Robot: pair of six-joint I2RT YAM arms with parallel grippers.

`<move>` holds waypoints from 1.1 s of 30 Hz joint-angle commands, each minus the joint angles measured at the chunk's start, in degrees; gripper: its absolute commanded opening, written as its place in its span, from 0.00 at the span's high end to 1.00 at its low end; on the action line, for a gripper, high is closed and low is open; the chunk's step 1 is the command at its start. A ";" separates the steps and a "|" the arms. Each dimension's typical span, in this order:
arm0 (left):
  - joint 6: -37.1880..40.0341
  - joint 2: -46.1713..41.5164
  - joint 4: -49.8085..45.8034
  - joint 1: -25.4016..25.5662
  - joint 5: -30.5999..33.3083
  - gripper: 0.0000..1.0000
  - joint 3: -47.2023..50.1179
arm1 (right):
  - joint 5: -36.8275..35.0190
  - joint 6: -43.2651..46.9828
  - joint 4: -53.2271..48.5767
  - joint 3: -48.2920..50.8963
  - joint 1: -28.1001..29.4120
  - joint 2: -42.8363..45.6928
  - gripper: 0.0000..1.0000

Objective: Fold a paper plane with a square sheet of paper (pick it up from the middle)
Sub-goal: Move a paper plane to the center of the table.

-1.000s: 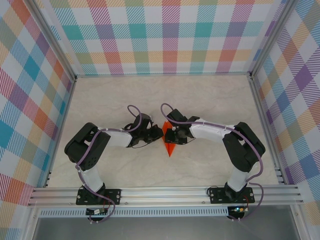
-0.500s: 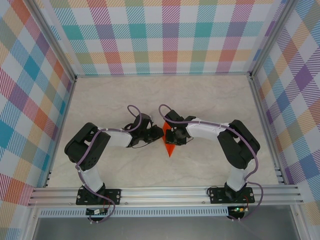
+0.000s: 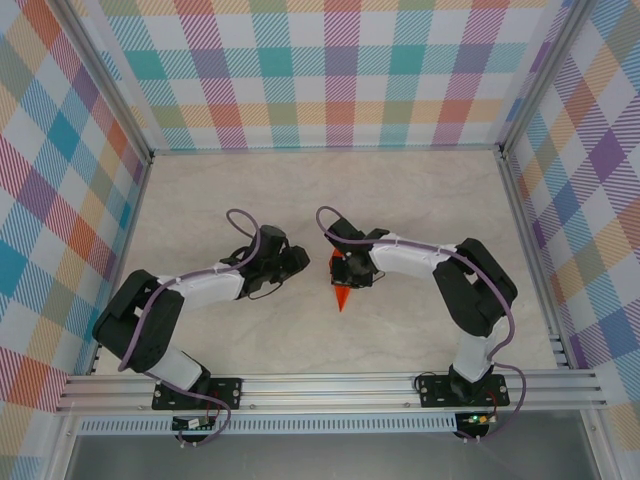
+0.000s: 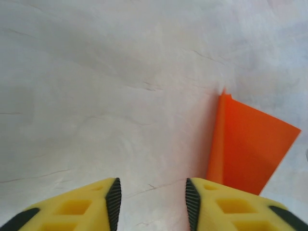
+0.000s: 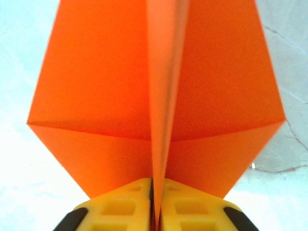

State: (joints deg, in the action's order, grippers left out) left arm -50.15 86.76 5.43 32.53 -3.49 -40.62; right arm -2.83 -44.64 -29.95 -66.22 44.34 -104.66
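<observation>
Right wrist view: the bright orange folded paper plane [image 5: 106, 96] is pinched by its central ridge in the closed right gripper [image 5: 155, 192], its long axis running away from that gripper. The left gripper [image 4: 153, 197] is seen part open and empty, with the plane just to its right.

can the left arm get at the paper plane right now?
Probably yes. The left pincer stands open, with only table between it and the paper plane. The right pincer is shut on the central ridge, so only the near side looks free.
</observation>
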 commanded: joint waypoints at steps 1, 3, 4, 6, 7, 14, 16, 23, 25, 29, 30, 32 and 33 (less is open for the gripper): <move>-0.50 -3.89 -8.68 -0.54 8.66 0.47 1.11 | -2.38 -0.40 -3.35 -2.35 0.66 -1.75 0.92; -0.81 -5.39 -12.57 -0.63 12.26 0.38 0.82 | -3.07 -0.27 -4.14 -2.99 0.82 -2.11 0.93; -1.02 -6.09 -14.41 -0.64 13.93 0.35 0.81 | -3.42 -0.18 -4.64 -3.36 0.90 -2.39 0.93; -1.26 -7.11 -16.81 -0.72 16.43 0.30 0.75 | -3.84 0.10 -5.41 -4.20 1.01 -3.10 0.93; -1.29 -7.49 -17.56 -0.80 17.07 0.28 0.81 | -3.85 0.29 -5.89 -4.70 1.01 -3.62 0.92; -1.48 -7.53 -18.84 -0.89 18.17 0.23 1.08 | -4.03 0.27 -7.31 -6.81 1.72 -6.12 0.84; -1.48 -7.13 -18.87 -0.90 18.05 0.23 1.03 | -4.12 0.13 -7.51 -7.01 1.89 -6.49 0.84; -1.33 -6.68 -19.31 -0.98 18.07 0.16 1.02 | -4.82 -1.07 -8.07 -6.39 1.98 -7.85 0.87; -1.35 -6.63 -19.93 -0.98 18.45 0.13 0.82 | -4.87 -1.23 -7.93 -6.38 1.99 -7.63 0.89; -1.10 -6.47 -23.54 -0.98 19.99 0.06 -0.10 | -6.35 -0.22 -9.00 -8.20 1.98 -5.52 0.95; -0.99 -6.47 -24.47 -1.05 20.45 0.04 -0.42 | -7.22 0.56 -9.68 -9.41 1.98 -5.00 0.95; -0.75 -6.41 -26.12 -1.06 21.42 0.01 -1.02 | -8.53 2.25 -10.54 -11.74 1.60 -4.59 0.95; -0.53 -6.39 -26.93 -1.23 21.87 0.00 -1.24 | -8.89 3.32 -10.67 -13.08 1.15 -4.76 0.95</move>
State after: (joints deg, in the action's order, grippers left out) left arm -51.20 80.07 -16.88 32.27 15.51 -40.29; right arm -8.91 -43.86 -38.61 -75.13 45.82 -110.21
